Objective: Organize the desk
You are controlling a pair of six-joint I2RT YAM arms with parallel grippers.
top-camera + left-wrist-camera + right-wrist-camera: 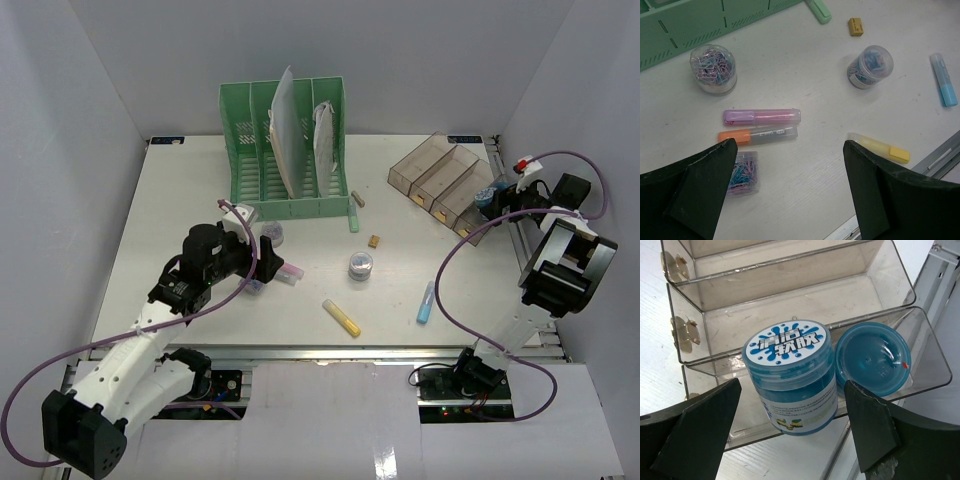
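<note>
The white desk (190, 210) holds scattered stationery. My left gripper (256, 266) is open and empty, well above the desk (805, 80). Its fingers (705, 185) flank bare tabletop next to a clear box of paper clips (743, 172), an orange-grey highlighter (757, 135) and a pink highlighter (762, 116). My right gripper (497, 196) is open above the clear brown tray (445, 178). In the right wrist view its fingers (700, 425) stand either side of a blue jar (790, 347) in the tray's near compartment (920, 340), not touching it. A second blue jar (872, 358) sits beside it.
A green file rack (285, 150) with papers stands at the back. Loose on the desk: two round clip jars (713, 69) (870, 66), a yellow highlighter (882, 148), a blue highlighter (943, 86), a tan eraser (855, 26), a green marker (819, 10). A metal rail (330, 352) runs along the front.
</note>
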